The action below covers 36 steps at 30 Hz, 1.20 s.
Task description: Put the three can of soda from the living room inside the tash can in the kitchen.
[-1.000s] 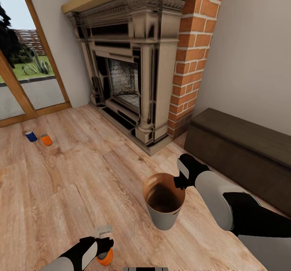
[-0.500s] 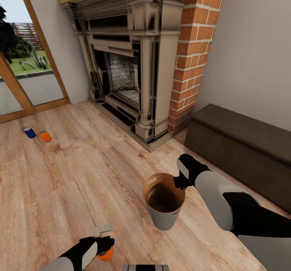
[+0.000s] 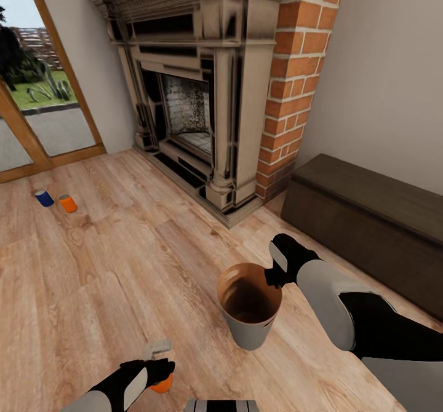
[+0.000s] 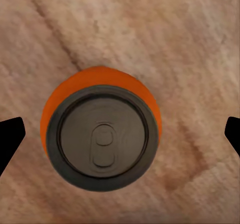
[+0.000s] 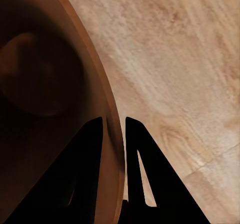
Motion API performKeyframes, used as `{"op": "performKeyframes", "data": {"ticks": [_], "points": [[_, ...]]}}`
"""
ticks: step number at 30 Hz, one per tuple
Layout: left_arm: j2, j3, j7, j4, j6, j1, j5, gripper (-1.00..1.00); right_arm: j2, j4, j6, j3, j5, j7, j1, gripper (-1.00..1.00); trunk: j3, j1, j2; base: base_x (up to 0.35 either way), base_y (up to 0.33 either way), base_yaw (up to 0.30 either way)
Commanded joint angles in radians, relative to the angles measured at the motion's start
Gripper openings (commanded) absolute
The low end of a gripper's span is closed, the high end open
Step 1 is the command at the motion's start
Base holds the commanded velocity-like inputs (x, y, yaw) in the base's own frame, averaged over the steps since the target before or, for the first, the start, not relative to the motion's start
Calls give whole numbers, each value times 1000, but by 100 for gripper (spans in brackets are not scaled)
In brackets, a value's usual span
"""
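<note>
An orange can of soda stands upright on the wood floor, seen from straight above. My left gripper is open over it, one fingertip at each side and well apart from it. In the head view this can peeks out under the left gripper. The tash can, brown inside and pale grey outside, hangs from my right gripper, which is shut on its rim with one finger inside. A blue can and a second orange can stand far left by the glass door.
This is the living room. The ornate fireplace and red brick column rise ahead. A long dark bench runs along the right wall. Wood-framed glass doors are at the left. Wood floor spreads between me and the two far cans.
The whole view has shifted slightly, so the camera moved. The left gripper sits a little lower over the near orange can. The right gripper's hold on the tash can is unchanged.
</note>
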Motion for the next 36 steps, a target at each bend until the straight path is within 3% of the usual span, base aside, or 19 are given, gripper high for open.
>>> {"op": "performKeyframes", "data": {"ticks": [1, 12, 21, 27, 36], "points": [[0, 0, 0, 0, 0, 0, 0, 100, 0, 0, 0, -6, -16, 3, 0, -100, 0, 0, 0, 0, 0, 0], [2, 2, -3, -1, -1, 0, 0, 100, -1, 0, 0, -6, -16, 2, 0, -100, 0, 0, 0, 0, 0, 0], [33, 6, -8, -1, -1, 0, 3, 100, 0, 0, 0, -6, -16, 2, 0, -100, 0, 0, 0, 0, 0, 0], [39, 7, -11, -1, -2, 0, 3, 100, 0, 0, 0, -6, -16, 2, 0, -100, -15, 2, -1, 0, 0, 0], [42, 2, -11, 0, -28, 0, 1, 100, 0, 0, 0, -5, -16, 2, 0, -100, -15, 2, -1, 0, 0, 0]]}}
